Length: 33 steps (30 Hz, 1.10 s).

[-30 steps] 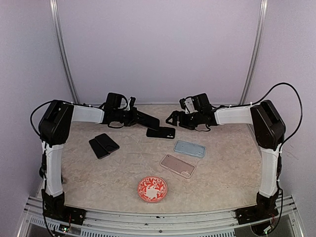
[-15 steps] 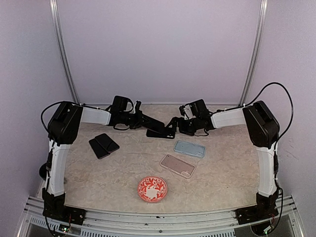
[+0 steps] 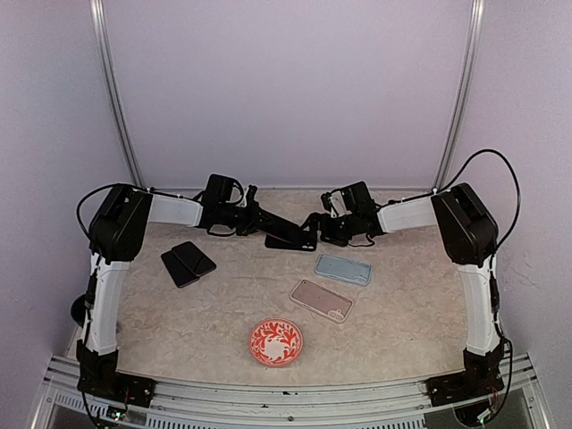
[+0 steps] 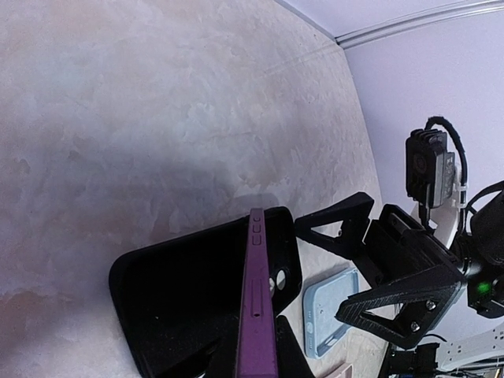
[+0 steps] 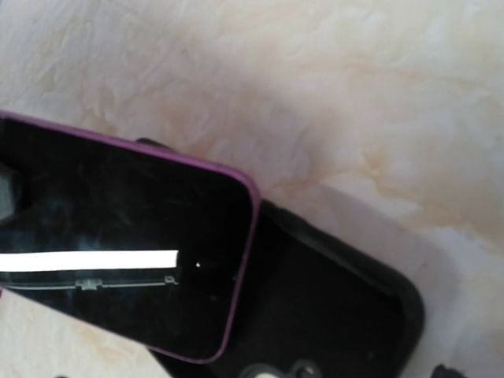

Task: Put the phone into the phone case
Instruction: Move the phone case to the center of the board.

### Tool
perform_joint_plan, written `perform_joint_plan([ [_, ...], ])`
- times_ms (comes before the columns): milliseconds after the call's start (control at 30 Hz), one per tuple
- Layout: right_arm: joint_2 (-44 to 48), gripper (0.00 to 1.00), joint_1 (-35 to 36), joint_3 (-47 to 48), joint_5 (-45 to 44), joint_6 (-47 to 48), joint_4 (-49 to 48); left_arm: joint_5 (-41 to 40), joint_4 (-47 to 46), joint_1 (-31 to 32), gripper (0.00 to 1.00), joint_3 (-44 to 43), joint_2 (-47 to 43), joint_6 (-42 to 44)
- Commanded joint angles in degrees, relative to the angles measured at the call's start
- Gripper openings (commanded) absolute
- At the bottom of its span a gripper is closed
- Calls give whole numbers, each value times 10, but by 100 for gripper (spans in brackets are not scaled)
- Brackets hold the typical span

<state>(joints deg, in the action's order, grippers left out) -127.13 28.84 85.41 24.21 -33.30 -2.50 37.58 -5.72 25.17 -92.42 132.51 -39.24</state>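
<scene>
Putting the purple phone [image 4: 256, 303] into the black case [image 4: 177, 303]

My left gripper [image 3: 266, 223] is clamped tight on the phone and holds it tilted on its edge over the case, at the far middle of the table [image 3: 402, 313]. My right gripper [image 3: 315, 225] has its jaws wide apart, just beside the case's end, holding nothing. I think next I must lay the phone flat, line up the corners and press it in.

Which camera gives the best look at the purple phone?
The right wrist view: the purple phone shows its screen and rim large, above the black case. The left wrist view shows only its thin side edge with buttons; the top view shows a small dark sliver.
</scene>
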Motion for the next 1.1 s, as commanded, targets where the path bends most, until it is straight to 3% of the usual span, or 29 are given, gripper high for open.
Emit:
perform_joint_plan([
  [0,-15,98,3,13,27,4,-19,11,10,5,0,-18,13,-6],
  [500,-26,97,53,16,50,8,-47,-1,23,16,0,60,-40,-38],
  [767,-18,96,62,2,39,-18,-56,-21,-78,19,0,161,-91,-123],
  [900,-7,97,63,-7,21,-16,-51,-64,-121,20,0,191,-122,-144],
  [1067,11,97,62,-9,-1,5,-26,-122,-105,26,0,204,-155,-142],
])
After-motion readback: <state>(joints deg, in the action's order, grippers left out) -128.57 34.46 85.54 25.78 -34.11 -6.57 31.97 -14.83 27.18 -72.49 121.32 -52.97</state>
